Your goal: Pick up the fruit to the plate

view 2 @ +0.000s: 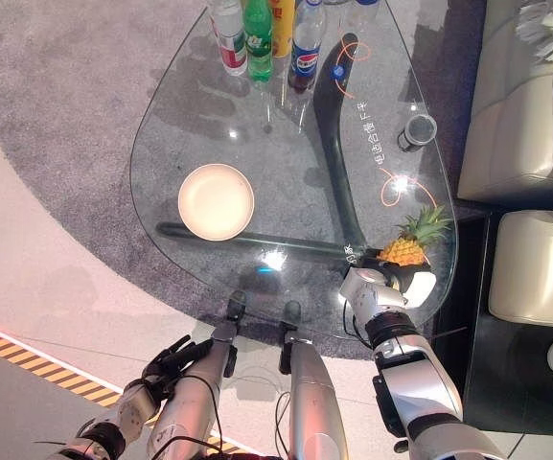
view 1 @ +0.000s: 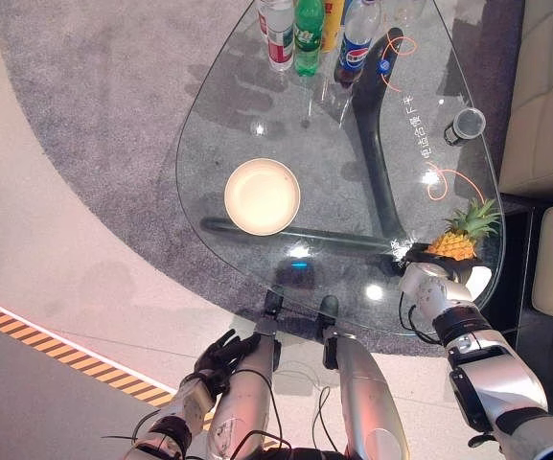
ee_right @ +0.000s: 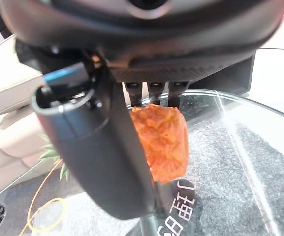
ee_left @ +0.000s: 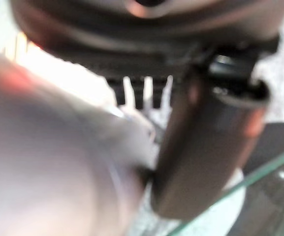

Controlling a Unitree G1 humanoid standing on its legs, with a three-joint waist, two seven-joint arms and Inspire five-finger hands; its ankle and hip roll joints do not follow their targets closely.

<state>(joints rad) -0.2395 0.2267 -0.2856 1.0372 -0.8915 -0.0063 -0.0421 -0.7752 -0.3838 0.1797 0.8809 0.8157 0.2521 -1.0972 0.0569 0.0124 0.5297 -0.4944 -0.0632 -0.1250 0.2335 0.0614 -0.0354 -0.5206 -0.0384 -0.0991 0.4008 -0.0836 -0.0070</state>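
A small pineapple [view 1: 453, 244] with green leaves lies on the right side of the glass table [view 1: 192, 206], close to its near edge. My right hand [view 1: 427, 283] reaches it from below; dark fingers sit on one side of the fruit and the dark thumb on the other. In the right wrist view the orange pineapple [ee_right: 161, 142] is between the thumb [ee_right: 97, 157] and the row of fingers. A round cream plate [view 1: 262, 196] rests empty on the left half of the table. My left hand [view 1: 220, 356] hangs low beside the table's near edge, fingers relaxed and holding nothing.
Several drink bottles [view 1: 305, 34] stand at the table's far end, and a dark can [view 1: 466, 125] stands near its right edge. A beige sofa [view 1: 549, 105] runs along the right. A dark curved frame [view 1: 377, 144] shows under the glass.
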